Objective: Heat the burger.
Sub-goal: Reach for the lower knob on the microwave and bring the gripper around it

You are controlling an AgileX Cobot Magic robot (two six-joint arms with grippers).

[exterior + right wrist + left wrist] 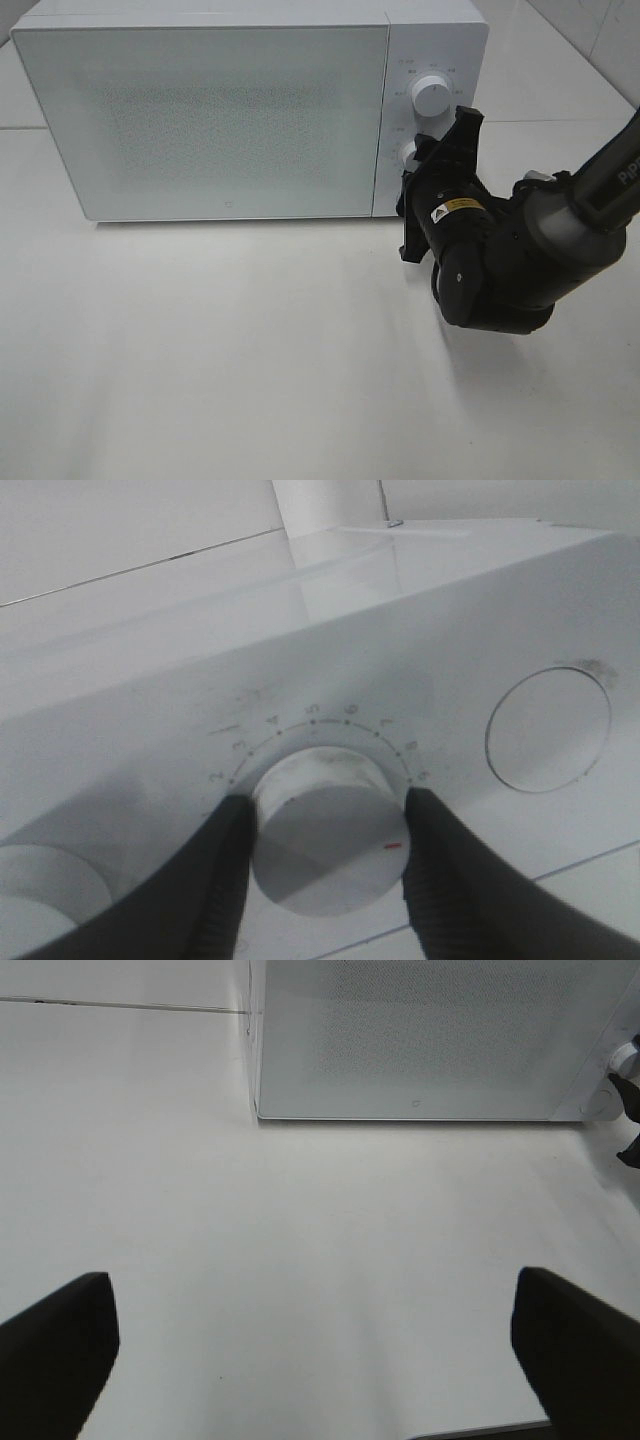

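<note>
While right gripper [328,805] pinches lower dial [320,865], arm [590,190] reaches from right.

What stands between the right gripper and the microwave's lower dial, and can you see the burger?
Nothing visible: the right gripper has its fingers against both sides of the lower dial. The burger shows in no view, and the microwave door is shut.
</note>
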